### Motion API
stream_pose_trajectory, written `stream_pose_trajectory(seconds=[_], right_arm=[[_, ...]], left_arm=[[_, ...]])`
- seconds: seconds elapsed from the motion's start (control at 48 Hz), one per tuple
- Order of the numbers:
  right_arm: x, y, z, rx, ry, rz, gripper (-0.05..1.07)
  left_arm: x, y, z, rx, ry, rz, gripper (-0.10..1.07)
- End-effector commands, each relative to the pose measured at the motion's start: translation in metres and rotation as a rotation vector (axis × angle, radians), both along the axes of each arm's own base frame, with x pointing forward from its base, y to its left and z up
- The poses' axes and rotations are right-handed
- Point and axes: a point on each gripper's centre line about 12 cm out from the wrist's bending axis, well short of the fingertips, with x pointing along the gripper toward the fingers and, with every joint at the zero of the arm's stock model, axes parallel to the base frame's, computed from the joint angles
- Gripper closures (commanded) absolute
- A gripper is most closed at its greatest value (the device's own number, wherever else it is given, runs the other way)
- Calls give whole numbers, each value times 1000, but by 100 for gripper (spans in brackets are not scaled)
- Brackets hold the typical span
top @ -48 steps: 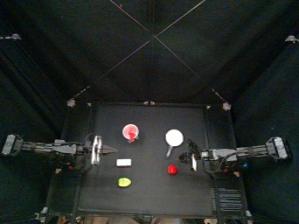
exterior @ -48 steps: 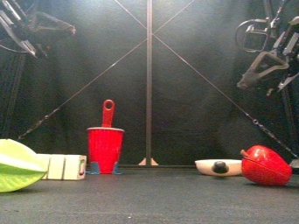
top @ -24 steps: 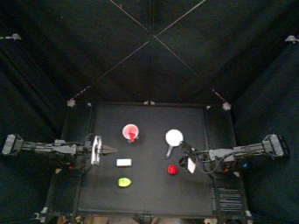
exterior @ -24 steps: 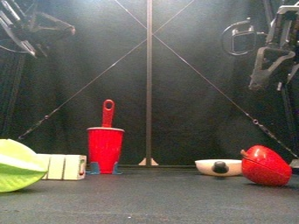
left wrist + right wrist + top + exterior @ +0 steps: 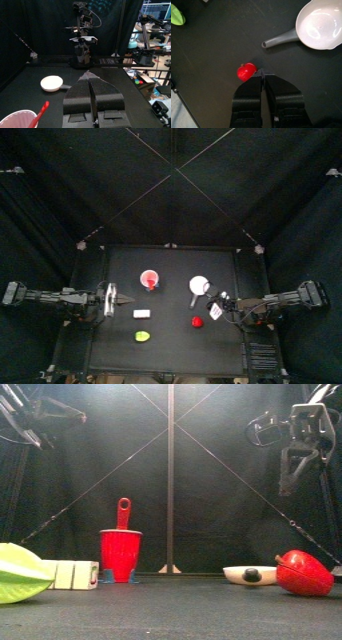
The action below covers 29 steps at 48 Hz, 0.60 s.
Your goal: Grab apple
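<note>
The apple is a small round red fruit lying on the black table, also seen in the top view and at the right of the front view. My right gripper hangs above the table with its jaws shut and empty. Its tip is just beside the apple in the right wrist view and high above it in the front view. My left gripper is shut and empty, resting at the table's left side, far from the apple.
A red cup with a red handle stands mid-table. A white pan lies behind the apple. A yellow-green fruit and a white block lie at the front left.
My right gripper has turned, staying near the same spot beside the apple. The left arm and the objects have not moved.
</note>
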Motion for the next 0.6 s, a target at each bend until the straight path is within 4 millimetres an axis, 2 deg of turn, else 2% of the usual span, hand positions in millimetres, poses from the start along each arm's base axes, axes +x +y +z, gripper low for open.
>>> stream_pose_trajectory(seconds=[0.0, 0.125, 0.271, 0.396, 0.583], right_arm=[[3, 17, 0, -11, -39, 62, 94], [7, 41, -10, -32, -38, 130, 94], [11, 58, -20, -75, -31, 178, 90], [15, 63, -27, -126, -34, 208, 81], [17, 66, -32, -140, -36, 227, 60]], left_arm=[[3, 0, 16, -4, -43, 0, 100], [3, 3, 15, -3, -38, 14, 100], [3, 4, 11, -3, -31, 21, 100], [2, 4, 13, 3, -51, 23, 100], [1, 6, 5, 5, -38, 29, 100]])
